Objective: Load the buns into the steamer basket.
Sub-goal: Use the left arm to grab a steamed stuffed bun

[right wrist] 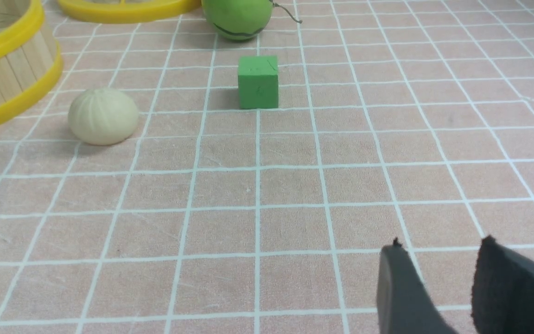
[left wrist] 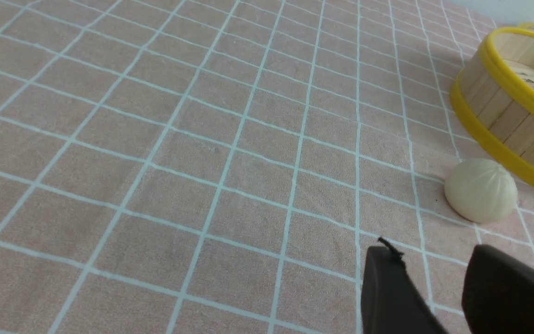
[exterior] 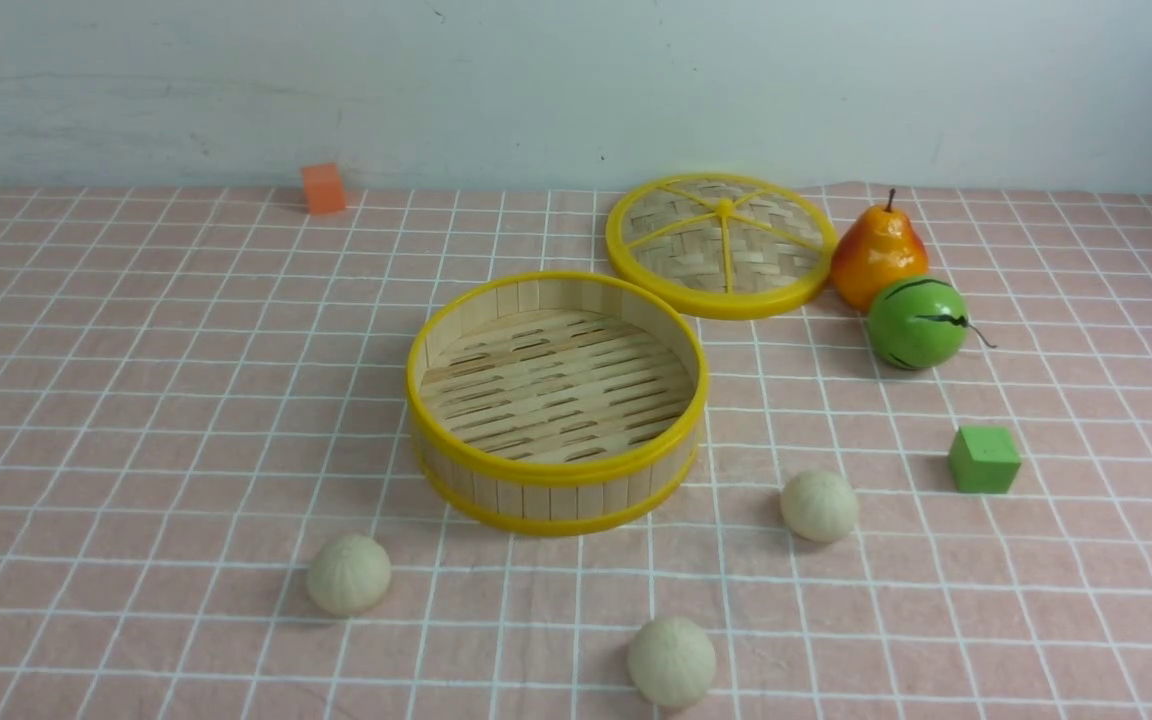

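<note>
Buns: three, all on checked cloth (exterior: 186,420), outside basket (exterior: 556,500); one (exterior: 349,575) near its left front, one (exterior: 671,661) in front and nearest the camera, one (exterior: 819,506) to its right; basket upright, slatted floor bare; lid (exterior: 726,245) behind it to the right; pear (exterior: 879,255) beside lid, green ball (exterior: 918,322) just in front of pear; green cube (exterior: 984,460) right of the right-hand bun; orange block (exterior: 323,189) far back left; left gripper (left wrist: 427,250) and right gripper (right wrist: 438,243): fingers apart, nothing between
</note>
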`<state>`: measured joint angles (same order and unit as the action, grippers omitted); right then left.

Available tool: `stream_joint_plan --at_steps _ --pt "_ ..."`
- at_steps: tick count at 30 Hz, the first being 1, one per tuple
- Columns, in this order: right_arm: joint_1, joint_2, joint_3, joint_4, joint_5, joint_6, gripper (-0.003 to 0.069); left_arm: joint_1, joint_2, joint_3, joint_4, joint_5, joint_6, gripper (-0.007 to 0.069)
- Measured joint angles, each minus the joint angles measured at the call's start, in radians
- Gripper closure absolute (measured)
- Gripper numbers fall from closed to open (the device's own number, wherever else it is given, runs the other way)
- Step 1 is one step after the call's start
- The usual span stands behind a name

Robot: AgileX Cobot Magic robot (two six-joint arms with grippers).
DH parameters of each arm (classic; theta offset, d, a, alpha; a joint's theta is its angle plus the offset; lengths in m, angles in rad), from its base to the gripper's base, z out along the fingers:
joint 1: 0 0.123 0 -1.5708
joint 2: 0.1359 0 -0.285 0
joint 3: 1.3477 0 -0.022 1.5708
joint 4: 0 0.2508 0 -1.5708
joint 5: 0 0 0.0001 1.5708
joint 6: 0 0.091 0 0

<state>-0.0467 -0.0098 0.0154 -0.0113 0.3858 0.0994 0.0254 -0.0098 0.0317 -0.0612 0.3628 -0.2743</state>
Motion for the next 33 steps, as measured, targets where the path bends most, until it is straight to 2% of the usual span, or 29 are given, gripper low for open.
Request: stream_joint_plan --at_steps 26,29,30,33 --pt "0.000 0.000 0.000 0.001 -0.001 0.000 0.0420 0.000 0.000 0.000 0.000 0.000 0.000 0.0387" --pt "0.000 0.000 0.000 0.032 -0.013 0.003 0.0420 0.000 0.000 0.000 0.014 -0.004 -0.005 0.0387" --pt "0.000 0.000 0.002 0.073 -0.025 0.018 0.0420 0.000 0.000 0.000 -0.007 -0.013 -0.038 0.0387" --pt "0.000 0.000 0.009 0.259 -0.062 0.113 0.0420 0.000 0.000 0.000 -0.227 -0.037 -0.227 0.0387"
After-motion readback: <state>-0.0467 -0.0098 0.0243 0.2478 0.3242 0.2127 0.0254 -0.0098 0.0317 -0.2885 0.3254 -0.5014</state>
